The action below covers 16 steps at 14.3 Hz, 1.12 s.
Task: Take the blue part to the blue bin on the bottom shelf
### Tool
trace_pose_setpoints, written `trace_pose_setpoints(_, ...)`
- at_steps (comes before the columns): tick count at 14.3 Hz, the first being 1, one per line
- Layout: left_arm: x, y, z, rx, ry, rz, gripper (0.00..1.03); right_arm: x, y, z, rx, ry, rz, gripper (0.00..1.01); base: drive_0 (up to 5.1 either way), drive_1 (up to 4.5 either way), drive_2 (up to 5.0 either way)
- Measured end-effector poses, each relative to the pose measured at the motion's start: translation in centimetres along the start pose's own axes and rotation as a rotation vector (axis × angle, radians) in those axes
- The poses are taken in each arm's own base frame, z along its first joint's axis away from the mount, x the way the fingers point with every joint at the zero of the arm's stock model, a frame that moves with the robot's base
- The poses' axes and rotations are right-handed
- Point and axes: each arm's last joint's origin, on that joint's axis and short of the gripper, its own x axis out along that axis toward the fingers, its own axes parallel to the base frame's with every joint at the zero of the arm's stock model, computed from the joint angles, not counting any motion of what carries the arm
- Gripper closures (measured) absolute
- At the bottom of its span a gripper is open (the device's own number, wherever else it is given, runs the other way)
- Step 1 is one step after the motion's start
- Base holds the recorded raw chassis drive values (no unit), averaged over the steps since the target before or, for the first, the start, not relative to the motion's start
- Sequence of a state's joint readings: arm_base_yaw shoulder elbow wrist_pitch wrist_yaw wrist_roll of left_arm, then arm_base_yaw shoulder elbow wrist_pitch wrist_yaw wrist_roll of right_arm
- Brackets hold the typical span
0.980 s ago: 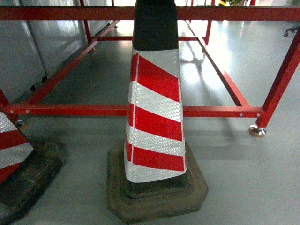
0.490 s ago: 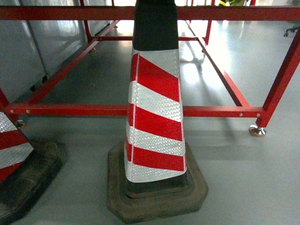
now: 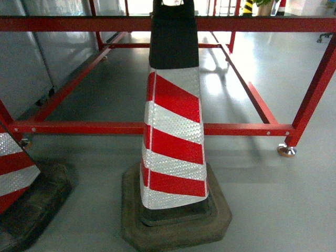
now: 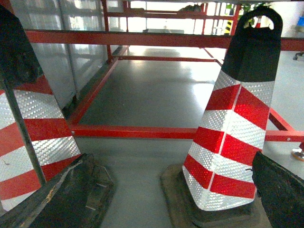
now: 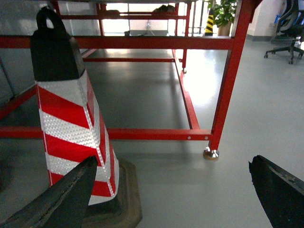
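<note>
The blue part, the blue bin and the bottom shelf are out of view in every frame. In the left wrist view, my left gripper (image 4: 166,209) is open, its dark fingers (image 4: 61,199) wide apart over bare grey floor between two traffic cones. My right gripper (image 5: 171,199) is also open in the right wrist view, one finger (image 5: 61,202) in front of a cone and the other at the lower right, nothing between them. Neither gripper shows in the head view.
A red-and-white striped traffic cone (image 3: 175,131) on a dark rubber base stands right ahead, and a second cone (image 3: 13,173) is at the lower left. Behind them runs a low red steel frame (image 3: 241,128) with a footed post (image 3: 286,150). An office chair (image 5: 287,33) is at far right.
The whole scene has slid slightly down in the head view, so the cone's top and more of the far room now show. The cones and frame stand where they were.
</note>
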<state>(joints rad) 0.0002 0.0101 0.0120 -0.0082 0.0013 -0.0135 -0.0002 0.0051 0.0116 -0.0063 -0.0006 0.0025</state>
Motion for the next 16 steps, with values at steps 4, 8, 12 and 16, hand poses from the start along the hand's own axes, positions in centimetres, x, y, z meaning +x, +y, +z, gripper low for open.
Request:
trace_pose_setpoints(4, 0.00, 0.01, 0.03, 0.003, -0.003, 0.003, 0.05, 0.00, 0.00, 0.02, -0.001, -0.002, 0.000, 0.03, 0.0, 0.00, 0.0)
trace_pose_setpoints(8, 0.00, 0.00, 0.03, 0.004, -0.003, 0.001, 0.05, 0.00, 0.00, 0.01, 0.002, -0.001, -0.001, 0.03, 0.0, 0.00, 0.0)
trace_pose_setpoints(12, 0.00, 0.00, 0.03, 0.004, -0.003, 0.001, 0.05, 0.00, 0.00, 0.01, 0.002, -0.002, -0.001, 0.03, 0.0, 0.00, 0.0)
trace_pose_setpoints(16, 0.00, 0.01, 0.03, 0.003, -0.003, 0.002, 0.05, 0.00, 0.00, 0.02, -0.001, -0.002, 0.000, 0.03, 0.0, 0.00, 0.0)
